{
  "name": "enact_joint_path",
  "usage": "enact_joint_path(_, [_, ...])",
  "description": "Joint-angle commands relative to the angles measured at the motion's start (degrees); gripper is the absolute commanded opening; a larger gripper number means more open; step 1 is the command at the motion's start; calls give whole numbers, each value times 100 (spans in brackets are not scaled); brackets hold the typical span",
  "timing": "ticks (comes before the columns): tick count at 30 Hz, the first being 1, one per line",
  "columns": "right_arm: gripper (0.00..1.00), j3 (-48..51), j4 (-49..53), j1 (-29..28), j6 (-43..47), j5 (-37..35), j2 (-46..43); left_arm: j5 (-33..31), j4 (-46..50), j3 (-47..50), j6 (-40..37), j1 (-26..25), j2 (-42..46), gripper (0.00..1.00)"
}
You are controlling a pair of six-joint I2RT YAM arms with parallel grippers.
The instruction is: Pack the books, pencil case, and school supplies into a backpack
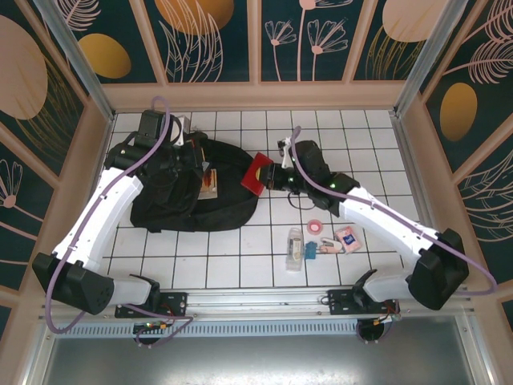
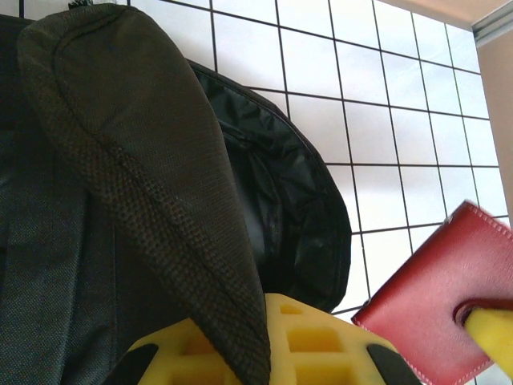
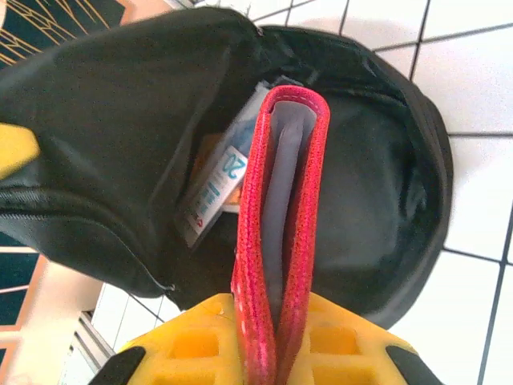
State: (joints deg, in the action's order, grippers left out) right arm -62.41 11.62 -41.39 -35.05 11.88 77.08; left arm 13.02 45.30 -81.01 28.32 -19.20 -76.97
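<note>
Five loose school supplies lie nearest the arm bases on the white tiled table (image 1: 240,257), right of centre:
- clear packet (image 1: 295,247) with blue bits, set lengthwise toward the near edge
- small blue piece, beside it
- pale pink piece (image 1: 329,244), near its right side
- pink card (image 1: 346,236), further right
- pink tape roll (image 1: 317,227), just behind the group

All five sit well apart from the bag, and neither gripper touches them.

Mid-table: the right gripper (image 1: 271,175) (image 3: 264,345) is clamped on a red pencil case (image 1: 256,172) (image 3: 280,208) (image 2: 441,305). In the right wrist view the yellow pads (image 3: 345,337) press both sides of the case. It is held on edge, with its stitched red rim and grey inner fold showing. Its far end is at the bag's open mouth; whether it is already inside cannot be told.

Left half of the table: the backpack (image 1: 172,204) (image 2: 104,160) (image 3: 120,104) is black and soft, with its main compartment unzipped. Contents in view:
- white book (image 3: 215,188) with blue print, tilted against the inner wall
- orange book (image 1: 210,183), beside it

Far left: the left gripper (image 1: 178,152) (image 2: 264,345) is closed on the backpack. A mesh-edged flap of black fabric passes between its yellow fingers (image 2: 321,345) and is lifted off the bag's body.
</note>
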Motion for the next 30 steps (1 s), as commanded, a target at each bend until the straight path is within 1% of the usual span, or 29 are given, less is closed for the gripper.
enact_joint_path(1, [0,-551,81,60,302,225,604,188,-139,-253,-215,-40,198,0])
enact_joint_path(6, [0,-1008,-533,123,152,835,1560,193,-237,-253,-248,-41,357,0])
enact_joint_path(9, [0,-1307,-951,122,4,1241,2358,235,-293,-270,-213,-40,388,0])
enact_joint_path(12, [0,-1529,-1848,51,-599,1893,2988,342,-398,-251,-158,-40,369,0])
enact_joint_path(14, [0,-1794,-2316,-62,-923,2013,3319,440,-462,-240,-120,-40,336,0])
enact_joint_path(16, [0,-2201,-2550,-155,-1221,2175,3754,538,-530,-252,-66,-40,315,0])
enact_joint_path(18, [0,-2703,-2471,-246,-1408,2231,4176,588,-579,-287,-16,-42,293,0])
enact_joint_path(20, [0,-3337,-2091,-337,-1453,2129,4657,593,-641,-323,15,-40,289,0])
enact_joint_path(25, [0,-4289,-1986,-470,-1901,2218,5545,497,-754,-376,80,-40,271,0])
enact_joint_path(27, [11,-4596,-1806,-508,-2001,2166,5767,424,-804,-405,134,-40,257,0])
enact_joint_path(28, [19,-4689,-1799,-526,-2036,2194,5848,391,-826,-411,155,-44,257,0])
enact_joint_path(30, [36,-4871,-1584,-537,-1937,2126,5906,337,-833,-445,150,-40,230,0])
